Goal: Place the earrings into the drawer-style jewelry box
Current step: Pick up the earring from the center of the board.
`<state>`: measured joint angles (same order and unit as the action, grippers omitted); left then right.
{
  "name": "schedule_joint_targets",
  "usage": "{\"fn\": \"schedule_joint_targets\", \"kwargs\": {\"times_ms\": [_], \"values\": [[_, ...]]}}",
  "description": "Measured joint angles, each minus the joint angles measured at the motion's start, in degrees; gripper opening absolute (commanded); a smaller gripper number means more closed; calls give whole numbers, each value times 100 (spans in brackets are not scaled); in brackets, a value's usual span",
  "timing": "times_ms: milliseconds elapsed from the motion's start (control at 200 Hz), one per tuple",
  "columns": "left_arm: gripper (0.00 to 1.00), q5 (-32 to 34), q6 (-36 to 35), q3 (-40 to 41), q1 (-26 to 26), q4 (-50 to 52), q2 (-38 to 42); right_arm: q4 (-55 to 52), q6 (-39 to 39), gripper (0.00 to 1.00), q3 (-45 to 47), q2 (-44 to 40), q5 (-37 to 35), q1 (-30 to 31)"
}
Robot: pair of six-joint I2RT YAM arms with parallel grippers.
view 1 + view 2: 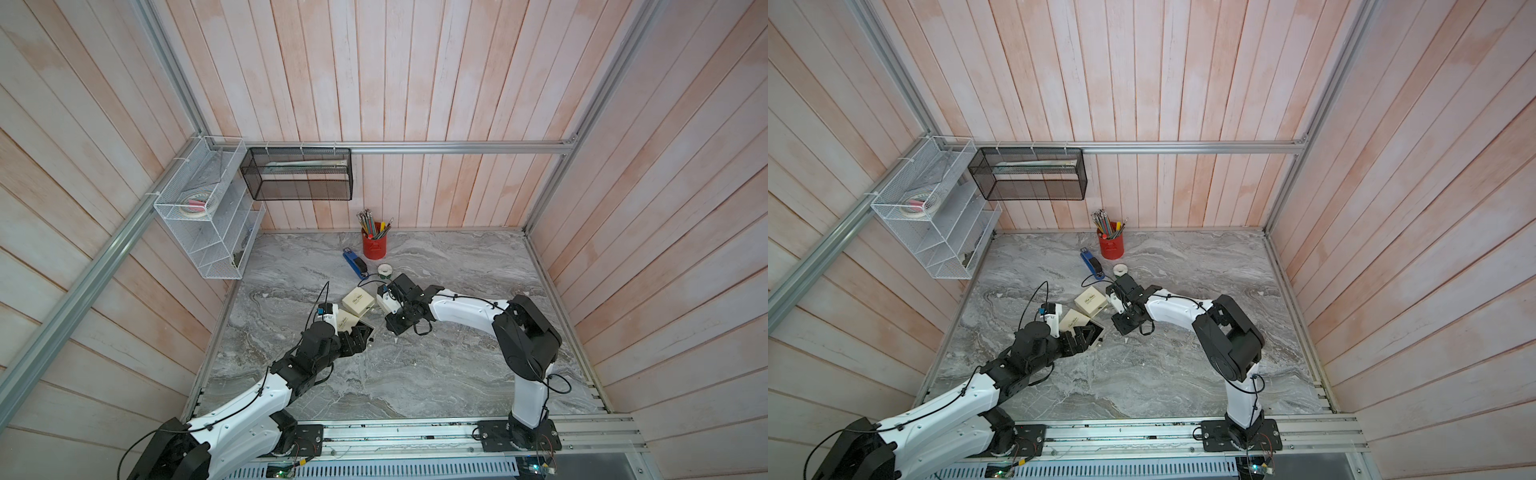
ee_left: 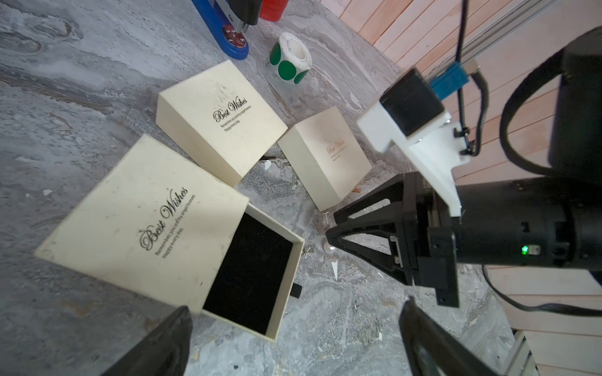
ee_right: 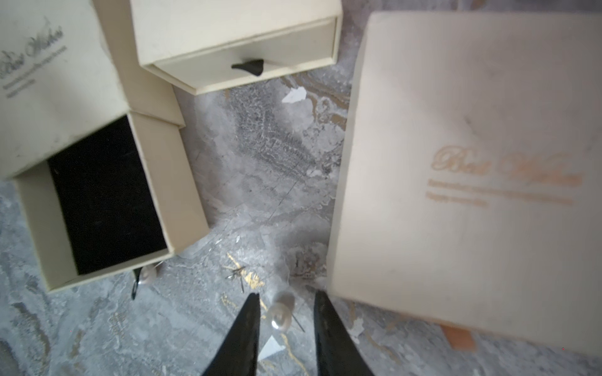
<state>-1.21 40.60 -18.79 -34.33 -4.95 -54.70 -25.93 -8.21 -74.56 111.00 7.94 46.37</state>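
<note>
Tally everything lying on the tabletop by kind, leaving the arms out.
Boxes: 3
Earrings: 2
Stapler: 1
Pencil cup: 1
Sticker roll: 1
Total: 8

The left arm point(image 1: 249, 399) is lying stretched forward, its left gripper point(image 2: 296, 304) hovering just over the open jewelry box point(image 2: 130, 221) with jaws spread wide. The right arm point(image 1: 461, 311) is arching from the opposite side, its right gripper point(image 3: 286, 294) pointing down beside that box, jaws narrowly parted.
</note>
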Motion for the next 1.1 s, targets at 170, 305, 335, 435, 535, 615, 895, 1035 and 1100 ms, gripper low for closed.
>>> {"fn": "schedule_joint_targets", "kwargs": {"times_ms": [170,305,335,435,535,615,895,1035,1100], "values": [[100,61,-4,0,0,2,0,-195,-363,36,-181,157,-81,24],[100,105,-7,0,0,2,0,-284,-621,36,-188,162,-109,35],[100,109,-7,0,0,2,0,-299,-667,36,-188,164,-114,37],[100,127,-26,0,0,4,-11,-343,-769,35,-188,173,-120,37],[99,127,-46,0,0,4,-39,-385,-828,34,-190,205,-120,46],[100,127,-48,0,0,4,-48,-409,-846,34,-190,238,-122,48],[100,129,-55,-13,0,9,-136,-450,-885,27,-199,238,-166,48],[100,129,-96,-50,0,9,-223,-459,-892,26,-199,238,-170,52],[100,127,-111,-57,0,7,-254,-461,-892,26,-199,238,-170,52]]}}
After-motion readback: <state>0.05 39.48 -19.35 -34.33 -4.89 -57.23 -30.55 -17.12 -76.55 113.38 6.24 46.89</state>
